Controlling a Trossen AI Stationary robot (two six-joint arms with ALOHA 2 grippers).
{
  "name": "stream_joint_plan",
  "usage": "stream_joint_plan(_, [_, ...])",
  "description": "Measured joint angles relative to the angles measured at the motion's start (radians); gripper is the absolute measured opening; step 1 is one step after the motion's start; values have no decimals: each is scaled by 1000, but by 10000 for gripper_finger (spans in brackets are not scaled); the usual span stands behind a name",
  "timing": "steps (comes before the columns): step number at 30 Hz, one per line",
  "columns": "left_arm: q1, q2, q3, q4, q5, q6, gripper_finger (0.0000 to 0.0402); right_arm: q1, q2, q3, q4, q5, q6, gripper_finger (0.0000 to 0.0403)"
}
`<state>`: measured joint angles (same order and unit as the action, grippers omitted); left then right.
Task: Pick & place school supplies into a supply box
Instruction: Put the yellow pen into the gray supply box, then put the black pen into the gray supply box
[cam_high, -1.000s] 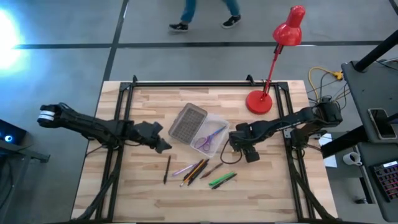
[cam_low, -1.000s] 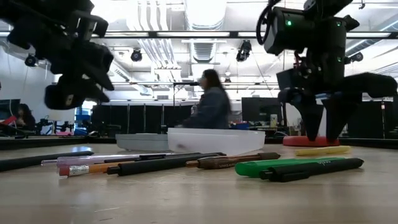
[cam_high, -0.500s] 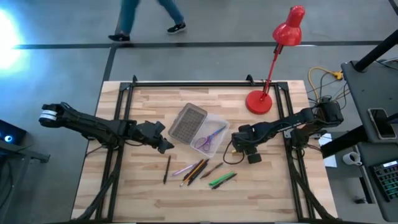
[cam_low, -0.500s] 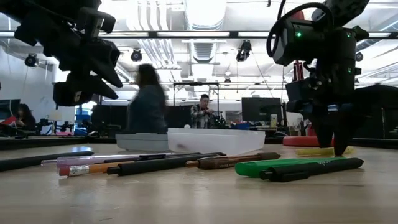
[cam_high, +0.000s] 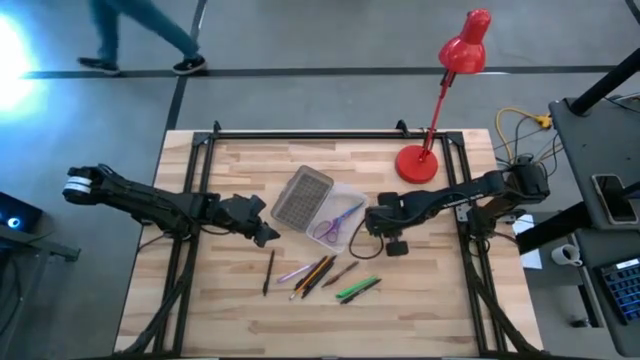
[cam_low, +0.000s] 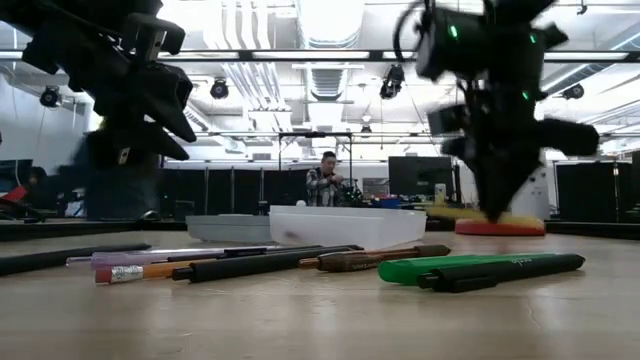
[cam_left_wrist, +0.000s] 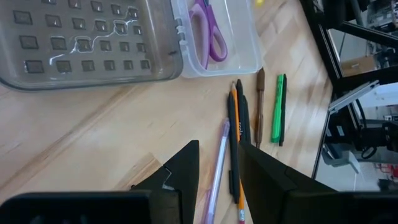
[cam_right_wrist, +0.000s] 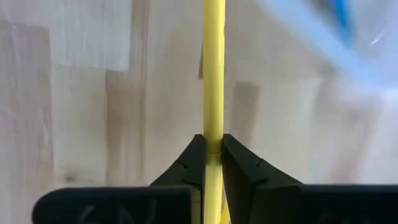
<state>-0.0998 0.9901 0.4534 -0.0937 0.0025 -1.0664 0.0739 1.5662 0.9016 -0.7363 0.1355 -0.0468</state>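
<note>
The supply box (cam_high: 345, 205) lies open near the table's middle. Its grey grid lid (cam_high: 302, 197) is folded back flat on the table toward the left, and purple scissors (cam_high: 337, 222) lie inside. Several pens and pencils (cam_high: 320, 272) lie side by side on the table nearer the front, with a green pen (cam_high: 357, 290) to their right and a black one (cam_high: 268, 272) to their left. My right gripper (cam_high: 372, 222) hovers just right of the box, shut on a yellow pencil (cam_right_wrist: 212, 74). My left gripper (cam_high: 265, 235) hangs open left of the box, above the pens (cam_left_wrist: 217, 174). My right gripper pinches the yellow pencil's shaft (cam_right_wrist: 212, 140) between its two fingers (cam_right_wrist: 239, 158). The fingers come from above, pointing down, and lie across the pencil. The pencil (cam_low: 455, 212) is lifted clear of the table and lies about level.
A red desk lamp stands with its base (cam_high: 417, 163) at the back right of the table, behind my right arm. A person walks (cam_high: 140, 40) on the floor beyond the table's far edge. Bare wood shows along the near edge and at the far left.
My right gripper has dropped onto the yellow pencil and shut on it. It has then risen and gone toward the supply box, with the pencil lifted off the table. The person beyond the table has walked toward the left.
</note>
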Motion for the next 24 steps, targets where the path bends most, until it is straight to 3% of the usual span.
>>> stream_joint_plan(5, [0, 0, -2, 0, 0, 0, 95, 14, 0, 157, -65, 105, -222, 19])
stream_joint_plan(8, [0, 0, -6, 0, 0, 1, 95, -7, 16, 229, -41, 108, -365, 19])
stream_joint_plan(14, [-11, 0, -19, 1, -5, -3, 95, -72, 175, 336, 41, 107, -620, 38])
stream_joint_plan(19, [-40, 0, -29, 0, -9, -67, 95, -84, 322, 421, 34, 133, -652, 77])
stream_joint_plan(24, [-78, 0, -31, -1, -88, -178, 95, -84, 325, 465, 46, 129, -567, 120])
